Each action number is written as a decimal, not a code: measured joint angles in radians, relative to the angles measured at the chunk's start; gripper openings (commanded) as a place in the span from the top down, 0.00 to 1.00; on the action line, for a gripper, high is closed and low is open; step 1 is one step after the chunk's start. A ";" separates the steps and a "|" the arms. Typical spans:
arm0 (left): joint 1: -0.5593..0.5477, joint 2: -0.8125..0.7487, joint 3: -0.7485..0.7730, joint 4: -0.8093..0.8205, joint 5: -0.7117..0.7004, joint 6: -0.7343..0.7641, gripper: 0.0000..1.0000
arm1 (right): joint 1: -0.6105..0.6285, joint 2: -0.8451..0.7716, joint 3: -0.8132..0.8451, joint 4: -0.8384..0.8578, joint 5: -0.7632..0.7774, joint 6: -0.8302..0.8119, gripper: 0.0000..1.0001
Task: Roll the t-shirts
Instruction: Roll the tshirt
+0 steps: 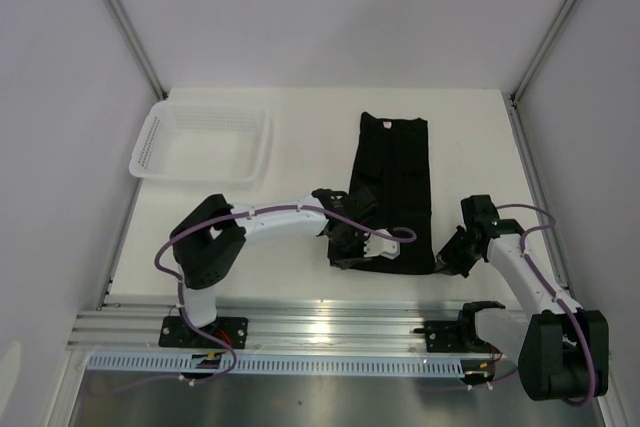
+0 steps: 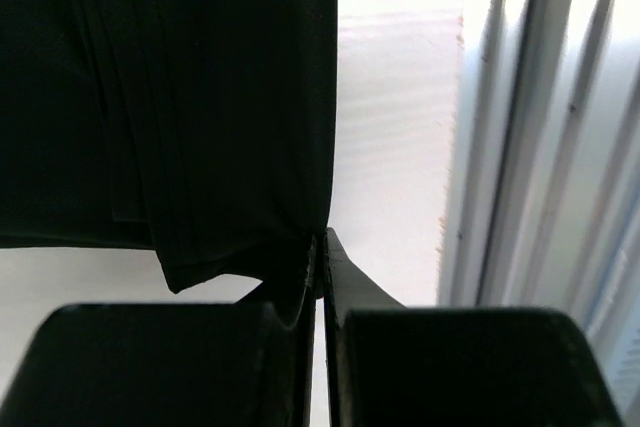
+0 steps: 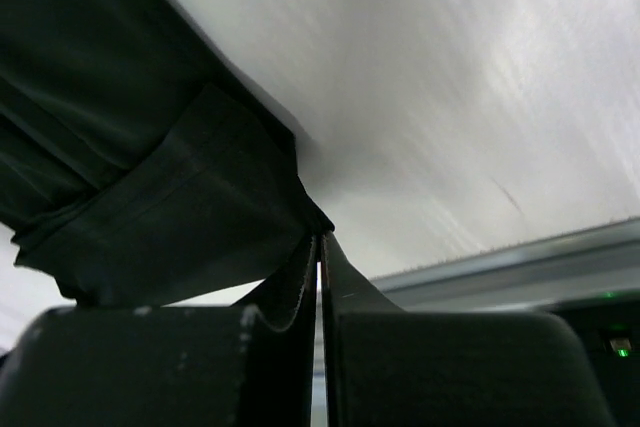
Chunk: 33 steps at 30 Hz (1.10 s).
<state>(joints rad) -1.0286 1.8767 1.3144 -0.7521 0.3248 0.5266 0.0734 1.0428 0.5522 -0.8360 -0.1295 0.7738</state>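
1. A black t-shirt (image 1: 392, 182), folded lengthwise into a narrow strip, lies flat on the white bench (image 1: 300, 137). It sits right of centre, with its neck at 12 o'clock and its hem at 6 o'clock, nearest the arms.
2. The left gripper (image 1: 342, 252) sits at the hem's 7 o'clock corner. In its wrist view the gripper (image 2: 322, 247) is pressed together, with the edge of the dark cloth (image 2: 200, 97) nipped at the tips.
3. The right gripper (image 1: 443, 263) sits at the 5 o'clock corner. Up close, this gripper (image 3: 318, 242) is also pressed together, pinching the doubled hem (image 3: 150, 177) where it comes to a point.
4. The shirt looks light, soft and limp. It carries creases along its length and will likely sag or unfold wherever it is not supported.
5. The matte weave should give the pads fair friction, but a thin pinch may catch only the top layer of the stack.
6. The two hem corners look like the right places to hold, since lifting both together keeps the edge straight for a first turn toward 12 o'clock.
7. Uneven pull from either side would probably skew the roll into a cone.
8. A white mesh basket (image 1: 262, 152) stands at 10 o'clock, well apart from the cloth.
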 measured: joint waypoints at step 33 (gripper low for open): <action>0.185 0.087 0.171 -0.270 0.201 0.051 0.99 | 0.079 0.341 0.276 -0.133 -0.167 -0.153 1.00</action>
<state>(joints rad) -0.8436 1.9633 1.4857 -1.0222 0.5262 0.5774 0.1520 1.3842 0.8284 -0.9691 -0.2966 0.6209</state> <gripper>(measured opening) 0.008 0.007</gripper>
